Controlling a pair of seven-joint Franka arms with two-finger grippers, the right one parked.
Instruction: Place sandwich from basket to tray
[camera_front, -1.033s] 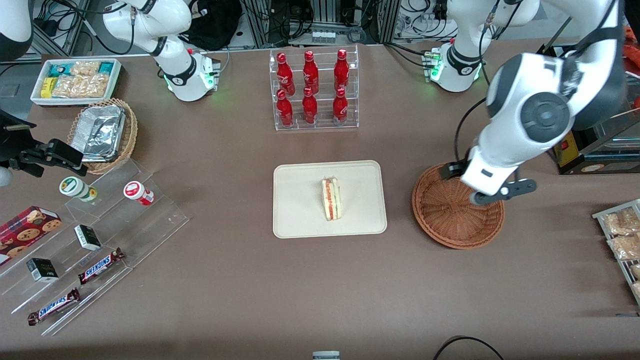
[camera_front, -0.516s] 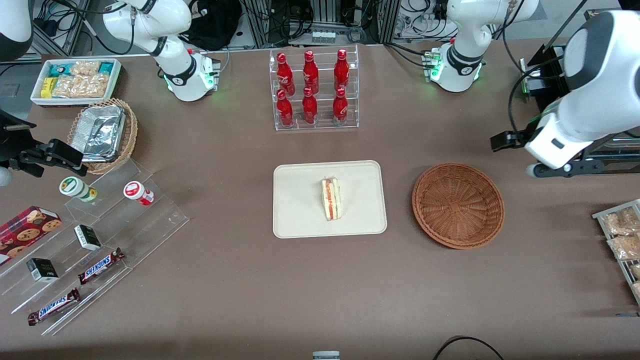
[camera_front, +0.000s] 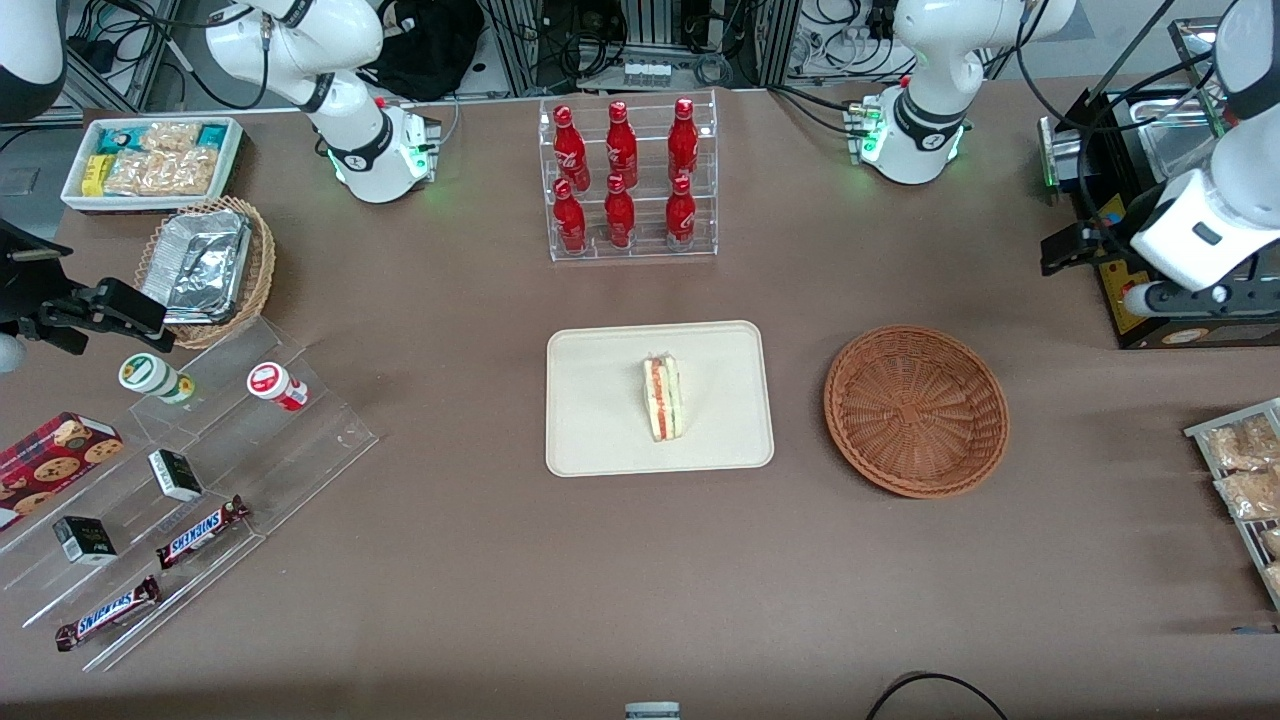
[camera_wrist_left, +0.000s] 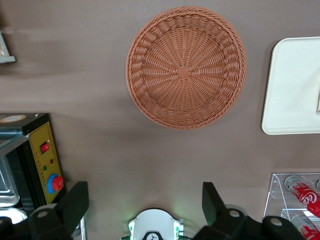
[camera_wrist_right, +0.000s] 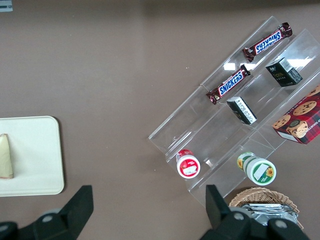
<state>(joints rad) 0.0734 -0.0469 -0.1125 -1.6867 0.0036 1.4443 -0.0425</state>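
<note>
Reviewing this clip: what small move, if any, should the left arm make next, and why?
Probably none beyond settling into park. The sandwich lies on the tray, the basket is empty, and the gripper hangs high toward the working arm's end of the table, jaws open and holding nothing.

Sandwich (camera_front: 662, 398) on tray (camera_front: 600, 430), beside basket (camera_front: 915, 410).

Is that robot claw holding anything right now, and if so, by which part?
No, nothing. The gripper is open and empty, raised toward the working arm's end of the table. The sandwich lies on the tray; the basket holds nothing.
</note>
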